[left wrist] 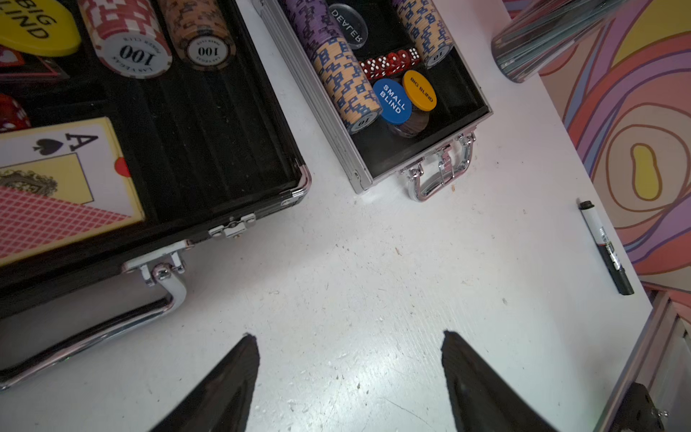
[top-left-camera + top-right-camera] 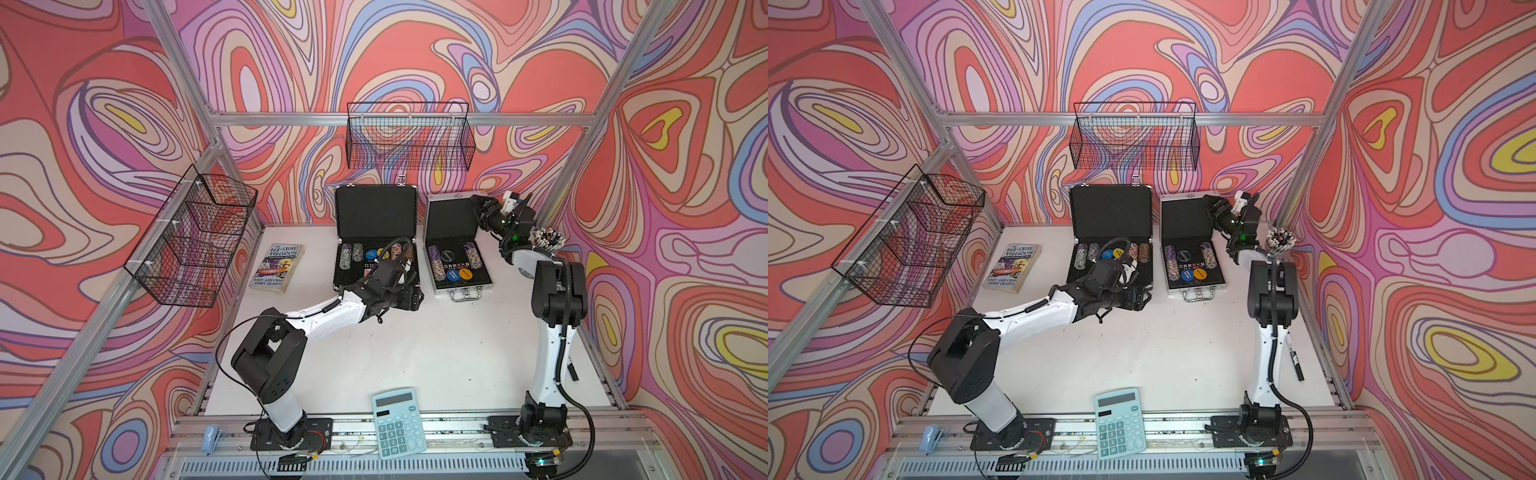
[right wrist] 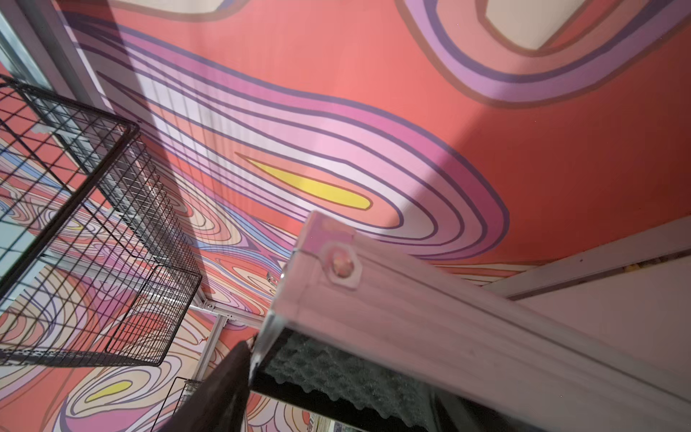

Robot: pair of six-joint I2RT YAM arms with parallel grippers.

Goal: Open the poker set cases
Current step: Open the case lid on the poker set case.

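- The white surface point(image 2: 436, 353) fills the lower middle of both top views. Both poker set cases sit along its far edge, just above frame centre.
- The black case point(image 2: 376, 212), the larger one, is left of centre. Its lid stands upright against the back wall, and rows of chips and a card deck show in the tray.
- The silver case point(image 2: 451, 220) sits just beside it to the right, apart from it. Its lid is also raised, with chips, dice and blind buttons visible inside.
- The left claw point(image 1: 347, 336) hovers over bare surface just in front of the black case's handle. Its jaws are spread and hold nothing.
- The right claw point(image 2: 484, 208) is at the upper right corner of the silver lid. In the right wrist view one finger point(image 3: 224, 389) touches that corner, but the other finger is hidden. I cannot tell whether it clamps the lid or merely props it.
- A book point(image 2: 276, 268), a calculator point(image 2: 398, 422) and a marker point(image 1: 605, 248) lie apart from the cases.
- Judged from this, both cases are open. What seems left is for the right claw to leave the lid, provided the lid stays up unaided.
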